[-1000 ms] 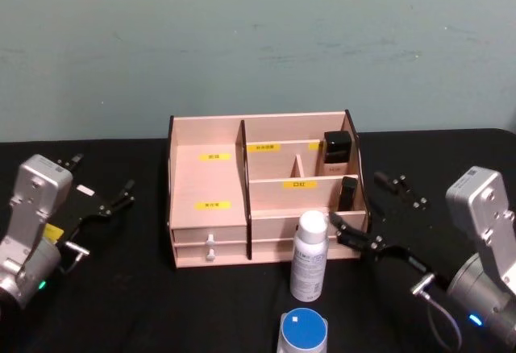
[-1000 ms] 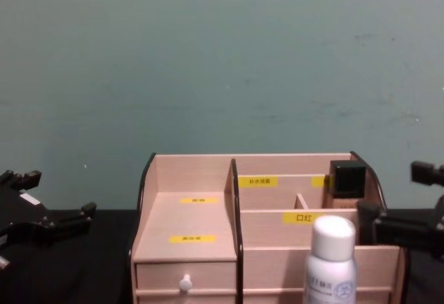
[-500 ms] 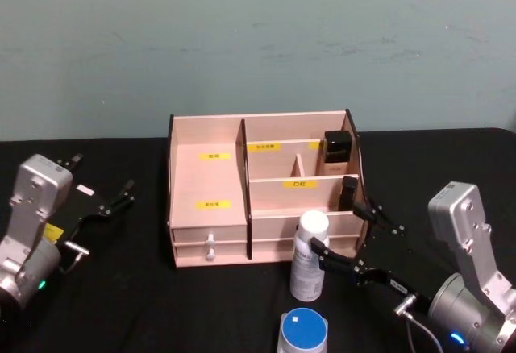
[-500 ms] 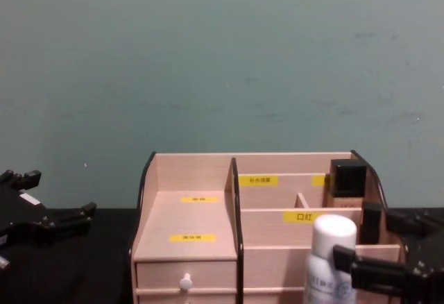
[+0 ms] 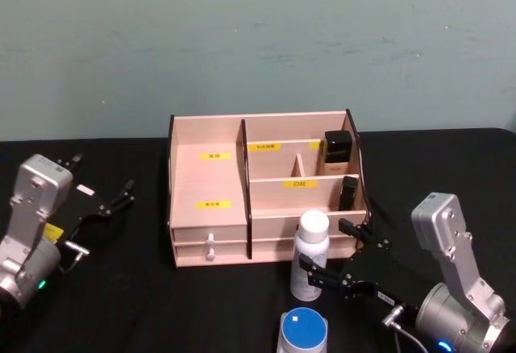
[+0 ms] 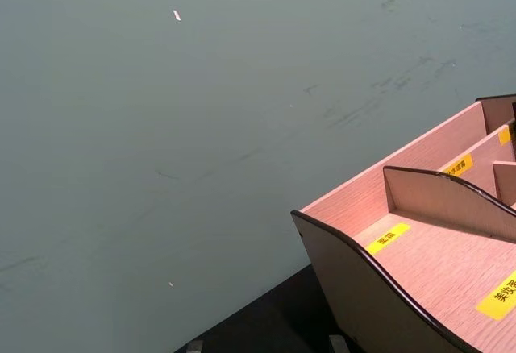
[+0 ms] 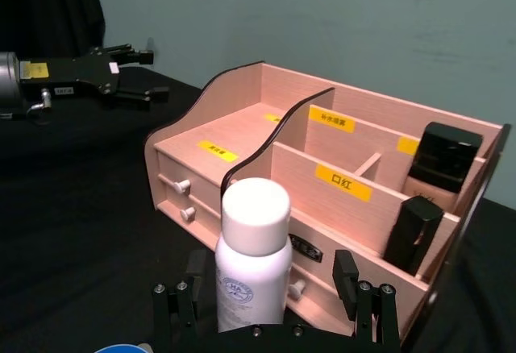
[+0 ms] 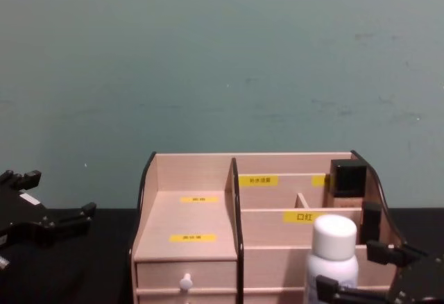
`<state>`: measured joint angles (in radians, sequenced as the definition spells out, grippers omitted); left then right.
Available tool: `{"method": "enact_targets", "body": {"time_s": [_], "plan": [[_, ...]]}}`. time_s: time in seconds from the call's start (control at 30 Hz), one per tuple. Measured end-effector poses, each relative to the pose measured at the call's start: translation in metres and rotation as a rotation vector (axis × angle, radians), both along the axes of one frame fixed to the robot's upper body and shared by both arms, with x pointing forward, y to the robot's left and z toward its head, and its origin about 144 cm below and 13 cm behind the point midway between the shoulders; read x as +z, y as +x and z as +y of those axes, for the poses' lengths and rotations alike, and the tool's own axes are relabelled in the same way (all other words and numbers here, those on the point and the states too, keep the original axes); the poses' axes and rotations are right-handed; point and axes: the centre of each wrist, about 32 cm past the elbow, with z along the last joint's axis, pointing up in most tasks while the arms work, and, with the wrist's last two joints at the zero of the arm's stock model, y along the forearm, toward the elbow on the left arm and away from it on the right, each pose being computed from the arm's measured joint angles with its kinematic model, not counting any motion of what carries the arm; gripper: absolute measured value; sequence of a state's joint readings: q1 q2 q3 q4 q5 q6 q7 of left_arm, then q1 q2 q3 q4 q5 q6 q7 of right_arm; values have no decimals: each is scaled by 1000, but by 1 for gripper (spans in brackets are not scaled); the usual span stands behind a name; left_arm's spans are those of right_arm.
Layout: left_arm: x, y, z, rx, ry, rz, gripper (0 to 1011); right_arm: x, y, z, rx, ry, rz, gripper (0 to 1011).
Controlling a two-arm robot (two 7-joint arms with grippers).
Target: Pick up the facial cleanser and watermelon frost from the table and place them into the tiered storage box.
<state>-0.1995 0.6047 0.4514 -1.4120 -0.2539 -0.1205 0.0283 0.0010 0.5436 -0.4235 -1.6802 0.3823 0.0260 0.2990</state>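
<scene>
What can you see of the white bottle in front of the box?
The bottle is a slim white cylinder, plastic by its look, with a rounded white cap and small blue print on its body. It stands upright on the black table, just before the right half of the box, close to its front but apart from it. The right hand is open around its lower body, one finger on each side; whether either finger touches it cannot be told.

Box (image 7: 322, 208), yellow label (image 7: 343, 182) on the middle right-hand divider: reads 口红.
Rear-divider label (image 7: 326, 117) and step labels (image 6: 387, 238) on the left side: Chinese characters, too small to read with certainty.
White bottle (image 7: 252, 288): round blue logo with lines of print beneath, not legible.
</scene>
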Motion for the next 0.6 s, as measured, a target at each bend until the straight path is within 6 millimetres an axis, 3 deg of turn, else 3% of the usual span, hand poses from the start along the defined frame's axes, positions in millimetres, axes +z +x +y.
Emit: {"method": "enact_targets", "body": {"time_s": [0.6], "plan": [[0, 0, 0, 0, 0, 0, 1010, -9, 9, 5, 27, 2, 21, 1002]]}}
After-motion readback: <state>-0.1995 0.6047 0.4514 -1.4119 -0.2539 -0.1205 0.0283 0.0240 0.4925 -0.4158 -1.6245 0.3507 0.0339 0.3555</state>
